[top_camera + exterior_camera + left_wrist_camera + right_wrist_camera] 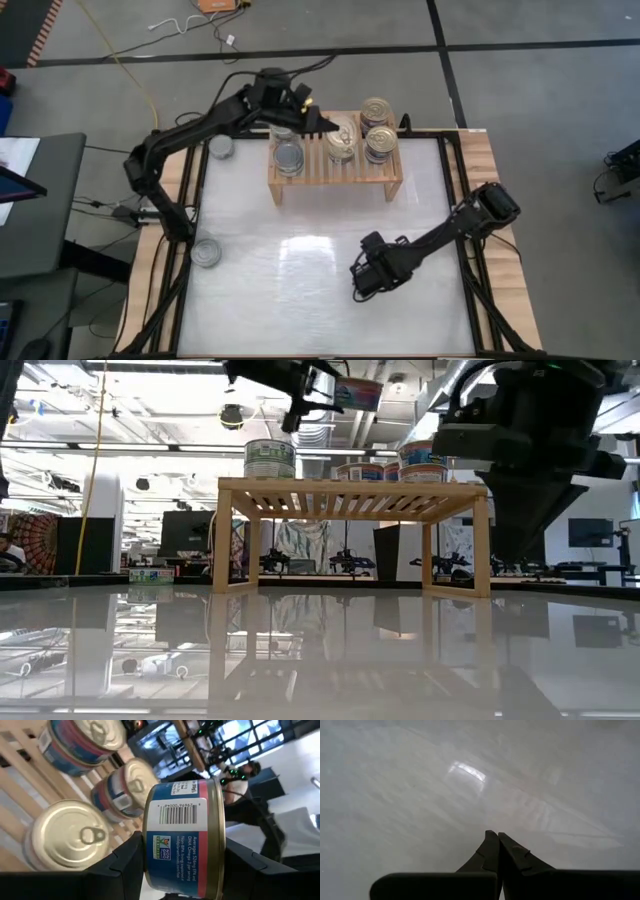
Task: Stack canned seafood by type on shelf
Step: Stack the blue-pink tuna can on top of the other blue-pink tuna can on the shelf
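- Left gripper clamped on a blue-and-red-labelled can, held upright with the barcode showing, above the shelf.
- Hung over the shelf's middle in the high view, close to a gold pull-ring can.
- Seen from the low view as lifted clear of the slats, the held can above the row of standing tins.
- Stood on the slatted top: a silver-topped can toward the shelf's left end, and two gold-topped stacks toward its right end.
- Showed in the left wrist view three gold pull-ring tops on the slats beside the held can.
- Lay off the shelf: one silver can on the table just left of the shelf, another silver can near the table's left edge, well apart from the shelf.
- Right gripper pressed closed with nothing between its fingers, low over bare table toward the right front.
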Motion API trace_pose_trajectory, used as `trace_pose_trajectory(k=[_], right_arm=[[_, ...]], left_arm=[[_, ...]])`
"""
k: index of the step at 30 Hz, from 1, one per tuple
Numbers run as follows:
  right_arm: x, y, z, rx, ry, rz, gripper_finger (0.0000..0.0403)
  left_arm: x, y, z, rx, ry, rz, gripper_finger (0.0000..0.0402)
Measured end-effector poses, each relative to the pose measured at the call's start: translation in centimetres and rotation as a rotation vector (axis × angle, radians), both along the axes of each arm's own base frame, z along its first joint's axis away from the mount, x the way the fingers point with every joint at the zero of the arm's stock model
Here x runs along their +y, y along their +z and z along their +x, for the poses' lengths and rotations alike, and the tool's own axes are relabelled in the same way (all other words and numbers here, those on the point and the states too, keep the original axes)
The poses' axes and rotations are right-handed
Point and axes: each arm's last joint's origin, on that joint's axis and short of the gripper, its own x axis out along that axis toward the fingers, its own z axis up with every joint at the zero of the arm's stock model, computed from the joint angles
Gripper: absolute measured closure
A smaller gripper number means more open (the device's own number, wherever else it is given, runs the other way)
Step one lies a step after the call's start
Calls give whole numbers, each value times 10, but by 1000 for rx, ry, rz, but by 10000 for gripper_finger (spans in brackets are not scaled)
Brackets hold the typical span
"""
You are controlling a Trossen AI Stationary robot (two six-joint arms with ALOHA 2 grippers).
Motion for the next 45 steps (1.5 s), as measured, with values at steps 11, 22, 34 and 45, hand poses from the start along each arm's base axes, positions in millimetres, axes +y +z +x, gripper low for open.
trace_pose_trajectory(k=[11,22,34,45], right_arm=[[-9,0,6,-35,-82,23,378],[-10,0,8,-54,-118,35,378],[-9,0,8,-63,-117,39,378],[-10,0,7,-47,-117,31,375]], left_arm=[[19,-45,20,130,-77,-53,209],[26,-50,21,147,-53,11,209],[27,-59,26,172,-13,14,209],[26,-60,26,177,16,-54,209]])
